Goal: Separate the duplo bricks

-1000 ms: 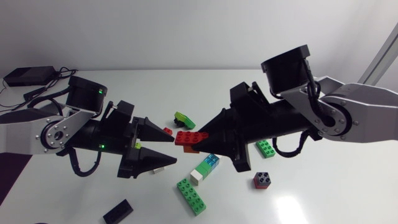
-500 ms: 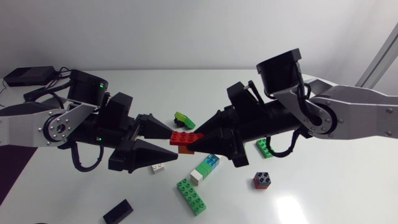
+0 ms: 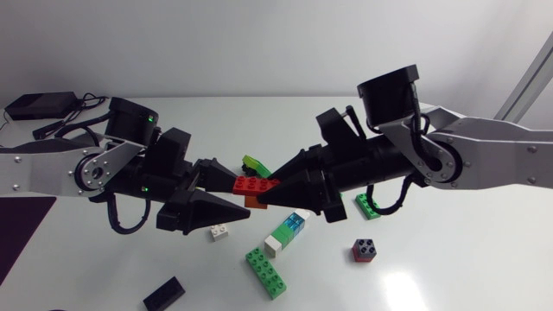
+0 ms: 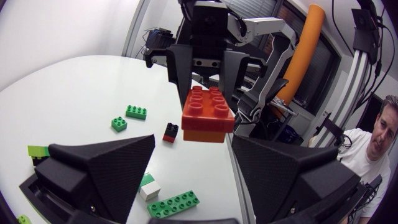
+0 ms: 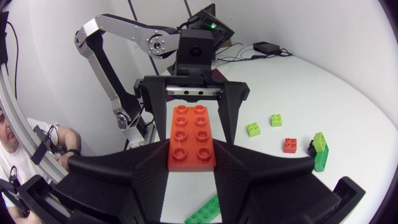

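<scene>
A red brick (image 3: pixel 252 184) stacked on an orange brick (image 3: pixel 254 202) hangs above the table's middle, with my right gripper (image 3: pixel 263 193) shut on the stack. In the right wrist view the red brick (image 5: pixel 191 137) lies studs up between the black fingers (image 5: pixel 124 180). My left gripper (image 3: pixel 239 194) faces it from the other side, open. Its two fingers (image 4: pixel 102 165) flank the far end of the stack (image 4: pixel 208 115), with a gap showing on each side.
Loose on the table lie a long green brick (image 3: pixel 266 270), a white-green-blue stack (image 3: pixel 285 232), a red-and-black brick (image 3: pixel 365 250), a green brick (image 3: pixel 369 206), a green-and-black brick (image 3: pixel 257 164), a small white brick (image 3: pixel 219 231) and a black block (image 3: pixel 164 294).
My left gripper has moved up a little, and its open fingers still straddle the stack's end. The right gripper with the stack has shifted slightly left and up.
</scene>
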### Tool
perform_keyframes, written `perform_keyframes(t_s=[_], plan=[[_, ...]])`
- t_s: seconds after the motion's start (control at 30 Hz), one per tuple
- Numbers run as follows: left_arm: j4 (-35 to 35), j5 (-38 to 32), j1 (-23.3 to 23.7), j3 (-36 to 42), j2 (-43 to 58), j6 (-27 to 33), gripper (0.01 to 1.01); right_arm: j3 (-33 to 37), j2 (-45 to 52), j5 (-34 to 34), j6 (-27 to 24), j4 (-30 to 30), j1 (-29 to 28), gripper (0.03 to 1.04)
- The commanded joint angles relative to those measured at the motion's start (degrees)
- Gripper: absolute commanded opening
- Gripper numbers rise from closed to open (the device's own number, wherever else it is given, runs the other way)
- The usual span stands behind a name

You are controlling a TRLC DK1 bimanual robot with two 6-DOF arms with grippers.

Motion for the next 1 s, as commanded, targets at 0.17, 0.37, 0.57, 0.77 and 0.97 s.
perform_keyframes(t_s=[0.17, 0.37, 0.57, 0.77, 0.97], plan=[[-0.3, 1.5, 0.4, 1.6, 0.6, -1.5, 0.739, 0.9, 2.4, -0.4, 1.7, 1.4, 0.7, 0.27], [-0.4, 1.8, 0.4, 1.5, 0.5, -1.6, 0.572, 0.5, 2.7, -0.4, 2.9, 3.1, 1.1, 0.27], [-0.4, 2.1, 0.4, 1.6, 0.1, -1.8, 0.349, 0.4, 2.7, -0.3, 2.9, 3.2, 1.2, 0.27], [-0.5, 2.8, 0.4, 0.9, -1.0, -1.9, 0.298, 0.4, 2.9, -0.3, 2.9, 3.3, 1.4, 0.27], [-1.0, 2.9, 0.3, 0.2, -2.8, -1.9, 0.29, 0.1, 3.0, -0.4, 2.9, 3.3, 1.8, 0.27]])
